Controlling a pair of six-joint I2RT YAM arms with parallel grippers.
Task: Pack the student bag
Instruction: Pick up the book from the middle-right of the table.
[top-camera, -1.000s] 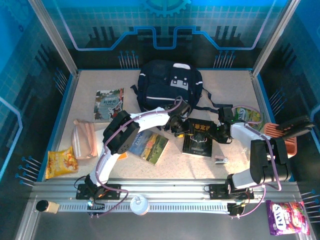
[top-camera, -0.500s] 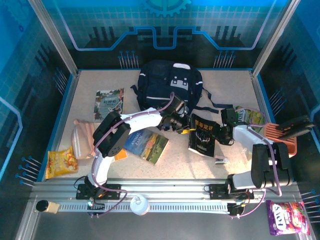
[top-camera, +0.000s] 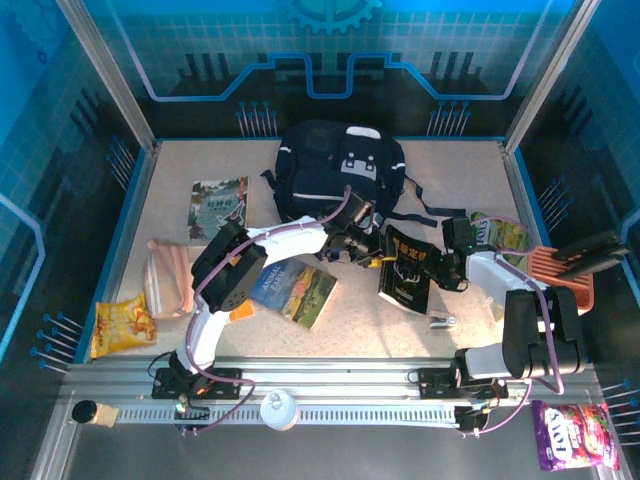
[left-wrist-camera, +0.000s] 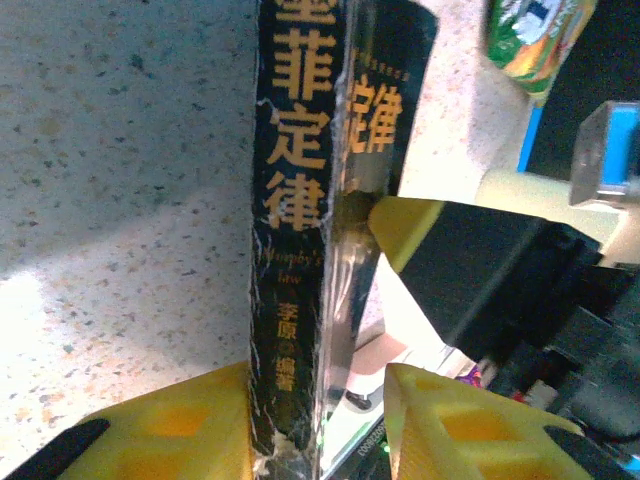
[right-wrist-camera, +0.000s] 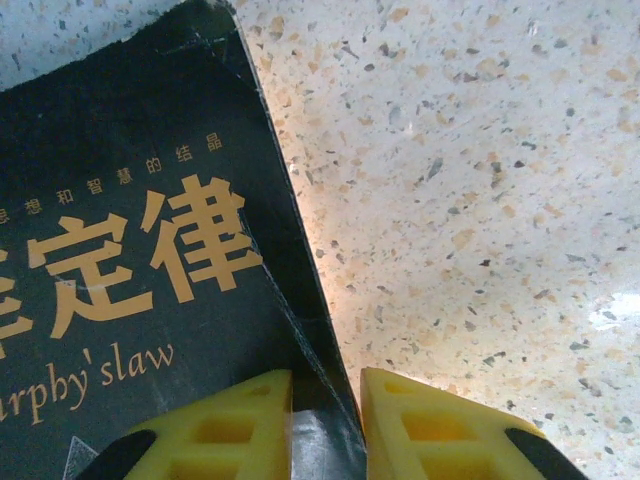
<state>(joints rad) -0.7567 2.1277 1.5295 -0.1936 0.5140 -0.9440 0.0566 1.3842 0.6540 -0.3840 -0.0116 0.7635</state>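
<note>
A black paperback book with gold lettering (top-camera: 408, 272) is tilted up off the speckled tabletop (top-camera: 470, 190). The left claw (top-camera: 368, 252) is at its left edge and the right claw (top-camera: 440, 268) at its right edge. Just behind it lies the large dark navy fabric backpack (top-camera: 335, 170). A green landscape-cover book (top-camera: 297, 290) lies flat near the left arm.

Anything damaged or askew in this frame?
The black book, held by the right gripper, sits tilted rather than flat; its spine shows white cracks and a frayed end.
</note>
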